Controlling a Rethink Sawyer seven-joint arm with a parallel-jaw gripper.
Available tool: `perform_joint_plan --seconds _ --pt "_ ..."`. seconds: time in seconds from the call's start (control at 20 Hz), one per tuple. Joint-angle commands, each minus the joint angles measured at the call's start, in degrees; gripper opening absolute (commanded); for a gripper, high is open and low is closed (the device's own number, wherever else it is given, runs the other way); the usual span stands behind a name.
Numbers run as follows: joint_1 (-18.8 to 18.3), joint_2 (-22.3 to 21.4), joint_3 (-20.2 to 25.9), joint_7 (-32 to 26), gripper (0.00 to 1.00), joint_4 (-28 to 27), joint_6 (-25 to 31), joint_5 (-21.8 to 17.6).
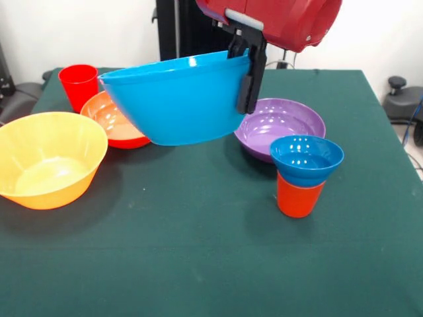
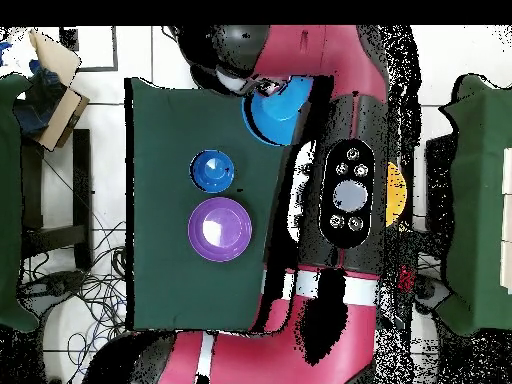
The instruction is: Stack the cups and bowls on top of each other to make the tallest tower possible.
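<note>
My gripper is shut on the right rim of the medium blue bowl and holds it tilted, well above the table; one black finger shows outside the wall. In the overhead view the blue bowl sits under the arm. The small blue bowl rests on the upright orange cup at the front right. The wide purple bowl lies behind them. The red cup, the orange-red bowl and the large yellow-orange bowl stand at the left. The purple cup, teal bowl and small orange bowl are out of view.
The green table stretches wide in front of the bowls. In the overhead view the red arm hides much of the table, and the small blue bowl and the purple bowl show beside it.
</note>
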Motion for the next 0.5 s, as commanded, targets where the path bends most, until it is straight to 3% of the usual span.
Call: perform_joint_plan --seconds 0.05,0.15,0.35,0.5 --pt "1.7 -0.8 -2.7 8.9 0.00 2.5 3.3 -1.3" --pt "2.5 0.8 -3.4 10.4 0.00 0.0 5.0 -1.5" --pt "4.4 8.6 -1.0 11.5 0.00 -14.0 11.3 0.0" --pt "5.5 12.8 0.5 10.3 0.00 -21.5 15.3 0.4"
